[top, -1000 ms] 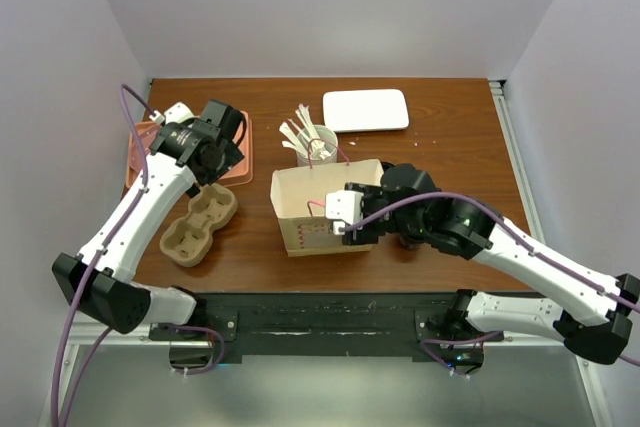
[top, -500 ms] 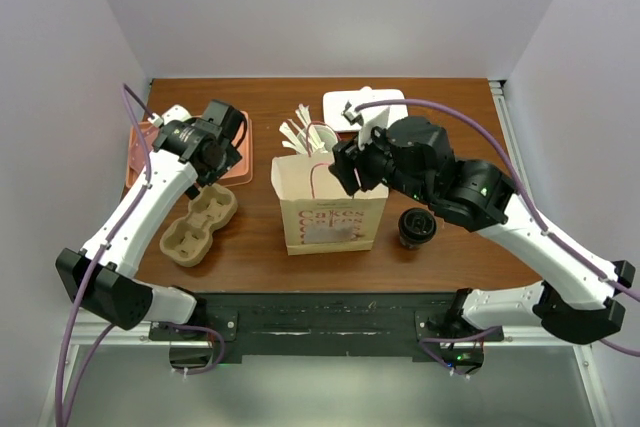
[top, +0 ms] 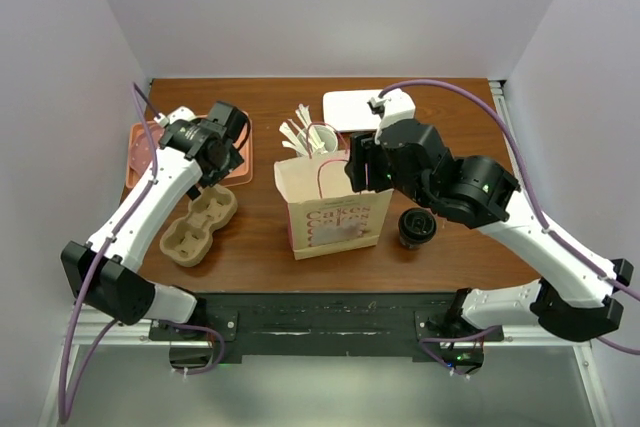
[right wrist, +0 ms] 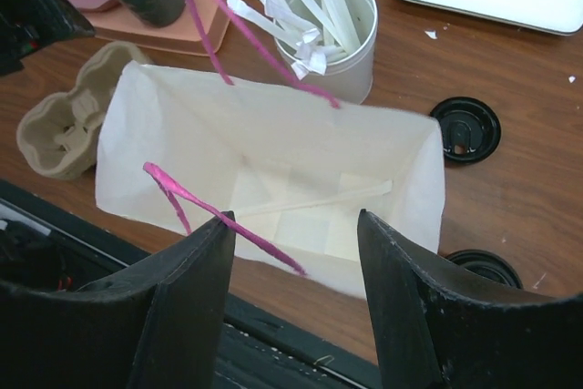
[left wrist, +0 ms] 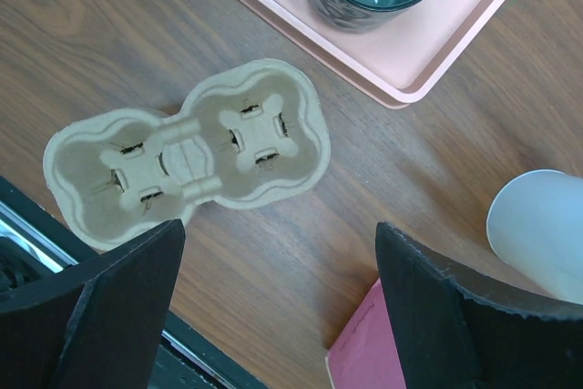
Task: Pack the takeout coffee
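Takeout coffee [top: 415,227] stands on the table [top: 450,117] just right of the paper bag [top: 335,209], nothing touching it; light thin paper cup, probably crushes and slops if pinched hard, so grip mid-wall below the rim and keep it upright. Right gripper [right wrist: 293,225] hangs over the bag mouth, jaws apart, empty; left gripper [left wrist: 278,234] gapes wide, empty, over the cup carrier [left wrist: 187,166]. Red print on bag front looks like "Cakes", rest unreadable; cup shows no label.

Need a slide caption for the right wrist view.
Right end effector hovers open above the open paper bag, one pale stick on its floor, cup of stirrers behind.
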Controlling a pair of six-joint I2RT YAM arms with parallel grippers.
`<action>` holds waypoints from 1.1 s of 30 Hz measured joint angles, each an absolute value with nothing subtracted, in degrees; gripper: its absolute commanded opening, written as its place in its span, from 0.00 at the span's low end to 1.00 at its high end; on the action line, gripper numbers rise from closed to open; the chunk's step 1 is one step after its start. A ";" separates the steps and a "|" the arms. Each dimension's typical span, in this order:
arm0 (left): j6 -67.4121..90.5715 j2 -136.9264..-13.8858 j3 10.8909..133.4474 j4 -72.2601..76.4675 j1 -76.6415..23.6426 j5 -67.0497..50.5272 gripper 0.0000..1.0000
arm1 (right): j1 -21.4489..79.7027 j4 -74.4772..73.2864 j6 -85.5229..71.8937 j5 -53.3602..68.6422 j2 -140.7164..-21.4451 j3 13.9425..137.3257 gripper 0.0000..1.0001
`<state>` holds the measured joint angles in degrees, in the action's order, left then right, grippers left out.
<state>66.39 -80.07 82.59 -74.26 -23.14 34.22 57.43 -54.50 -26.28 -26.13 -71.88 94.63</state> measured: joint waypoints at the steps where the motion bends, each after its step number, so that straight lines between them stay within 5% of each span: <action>1: 66.32 -80.27 82.59 -74.26 -23.14 34.22 0.91 | 57.43 -54.48 -26.76 -26.04 -71.81 94.96 0.61; 23: 62.33 -82.65 83.37 -72.73 -23.14 32.77 0.90 | 57.43 -55.27 -31.81 -19.97 -62.59 93.30 0.64; 33: 61.28 -82.41 83.37 -71.88 -23.14 31.77 0.91 | 57.06 -66.63 -35.92 -26.06 -70.37 97.49 0.62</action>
